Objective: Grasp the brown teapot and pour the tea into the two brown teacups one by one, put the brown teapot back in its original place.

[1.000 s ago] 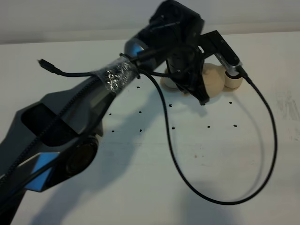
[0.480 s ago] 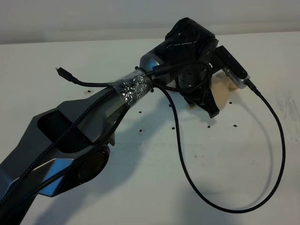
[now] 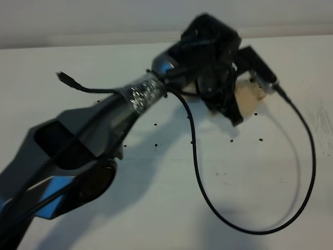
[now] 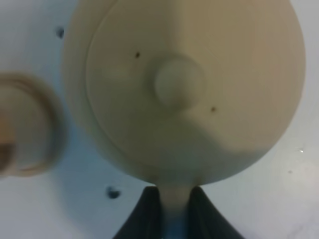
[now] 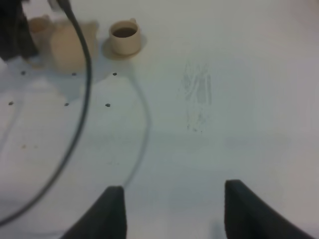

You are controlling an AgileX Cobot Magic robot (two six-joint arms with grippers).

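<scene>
Clenches the left gripper (image 4: 174, 219) on the loop handle of the brown teapot (image 4: 184, 84), held near the far edge of the table (image 3: 156, 208); leaves the right gripper (image 5: 177, 209) spread and empty. Looks mid-pour, with 1 teacup (image 5: 124, 36) dark inside, perhaps filled, the other teacup (image 5: 40, 25) too blurred to judge, and the return to the original place not yet done.
</scene>
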